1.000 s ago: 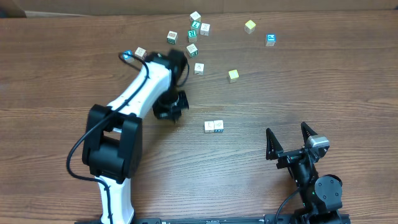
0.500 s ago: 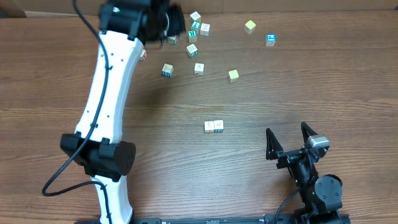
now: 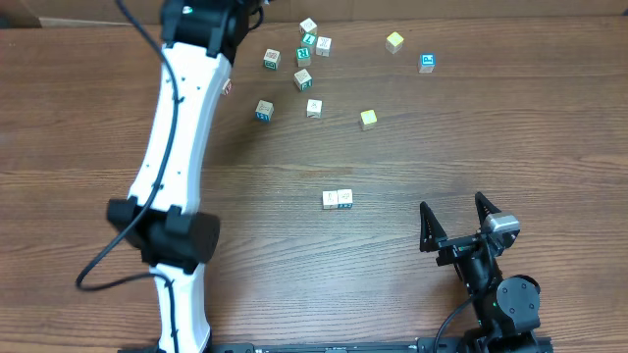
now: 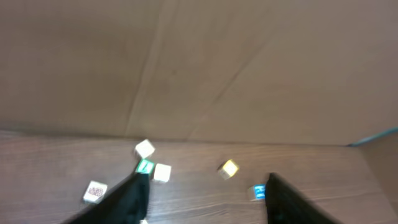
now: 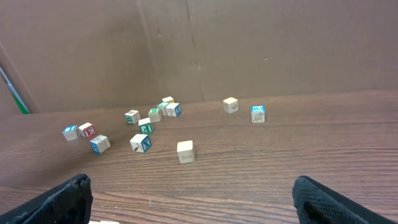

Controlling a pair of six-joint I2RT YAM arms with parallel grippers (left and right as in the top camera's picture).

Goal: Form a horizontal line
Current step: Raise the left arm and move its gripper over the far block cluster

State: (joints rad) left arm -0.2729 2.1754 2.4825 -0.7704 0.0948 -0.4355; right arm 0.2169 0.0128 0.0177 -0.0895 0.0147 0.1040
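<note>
The horizontal line (image 3: 338, 199) is two pale cubes touching side by side at the table's middle. My left arm (image 3: 186, 108) reaches to the far edge, and its gripper is cut off by the top of the overhead view. In the left wrist view the left gripper (image 4: 208, 190) is open and holds nothing, raised above the far cubes. A green cube (image 4: 146, 166) shows by its left finger and a blue cube (image 4: 259, 192) by its right finger. My right gripper (image 3: 456, 222) is open near the front edge, right of the line, and empty.
Several loose cubes lie scattered at the back: a cluster (image 3: 306, 49), a blue-sided cube (image 3: 264, 110), a yellowish cube (image 3: 368, 119), another yellowish one (image 3: 394, 41) and a blue one (image 3: 427, 63). A brown cardboard wall (image 5: 249, 43) stands behind the table.
My left arm has swung from the table's middle up to the far edge, and its jaws now stand apart. The two-cube line and my right arm have not moved.
</note>
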